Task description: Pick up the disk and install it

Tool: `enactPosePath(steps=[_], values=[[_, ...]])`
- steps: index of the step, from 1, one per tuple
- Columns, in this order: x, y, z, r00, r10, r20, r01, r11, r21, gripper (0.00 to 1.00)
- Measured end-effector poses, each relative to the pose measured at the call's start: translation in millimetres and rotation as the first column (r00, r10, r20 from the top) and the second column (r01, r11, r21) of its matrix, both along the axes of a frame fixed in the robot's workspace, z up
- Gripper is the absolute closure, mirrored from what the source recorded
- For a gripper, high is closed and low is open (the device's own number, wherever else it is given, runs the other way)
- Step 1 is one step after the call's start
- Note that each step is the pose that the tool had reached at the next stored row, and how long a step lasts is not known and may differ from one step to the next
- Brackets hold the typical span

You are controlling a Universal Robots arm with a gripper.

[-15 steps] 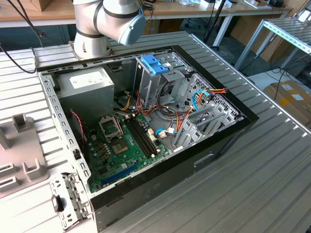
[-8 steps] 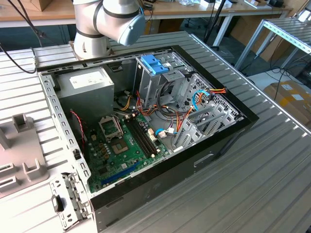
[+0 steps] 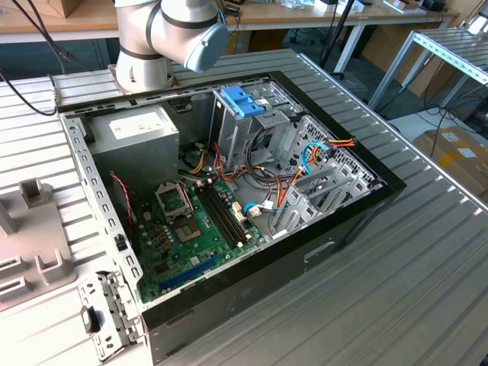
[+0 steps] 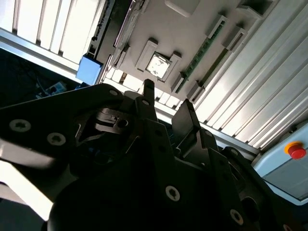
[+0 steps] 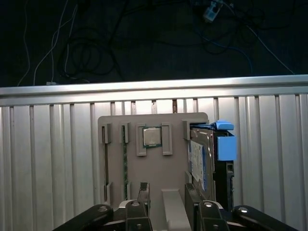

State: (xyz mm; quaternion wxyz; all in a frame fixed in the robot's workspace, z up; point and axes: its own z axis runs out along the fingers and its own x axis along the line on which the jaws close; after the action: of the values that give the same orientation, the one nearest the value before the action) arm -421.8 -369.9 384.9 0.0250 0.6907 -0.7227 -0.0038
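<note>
The gripper (image 5: 167, 189) hangs spread and empty over the grey holder tray (image 5: 118, 159). The disk (image 5: 197, 163) stands, seemingly on edge, in a slot along the tray's side edge. The fingers sit off the disk's line, so a descent could strike the tray or clip the blue rail (image 5: 225, 147) and tip the disk.

Silver-grey jointed robot arm (image 3: 164, 34), light-blue joint cap, base at far edge of ribbed metal surface (image 3: 427, 252). Black two-fingered pincer (image 5: 167, 192): fingers (image 4: 147, 98) parted, empty in both wrist views.
</note>
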Motion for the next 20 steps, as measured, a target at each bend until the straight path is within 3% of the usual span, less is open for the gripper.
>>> enactPosePath(steps=[6,9,13,16,20], values=[[0.0,0.0,-0.2,1.0000,0.000,0.0006,0.000,1.0000,0.0016,0.58],[-0.4,0.0,-0.4,0.9999,-0.002,0.0103,0.002,0.9999,0.0124,0.58],[-1.2,0.0,-0.5,0.9995,-0.004,0.0297,0.003,0.9997,0.0231,0.58],[-1.2,0.0,-0.4,0.9995,-0.004,0.0327,0.003,0.9997,0.0230,0.58],[-1.3,0.0,-0.9,0.9973,-0.065,0.0328,0.064,0.9977,0.0230,0.58]])
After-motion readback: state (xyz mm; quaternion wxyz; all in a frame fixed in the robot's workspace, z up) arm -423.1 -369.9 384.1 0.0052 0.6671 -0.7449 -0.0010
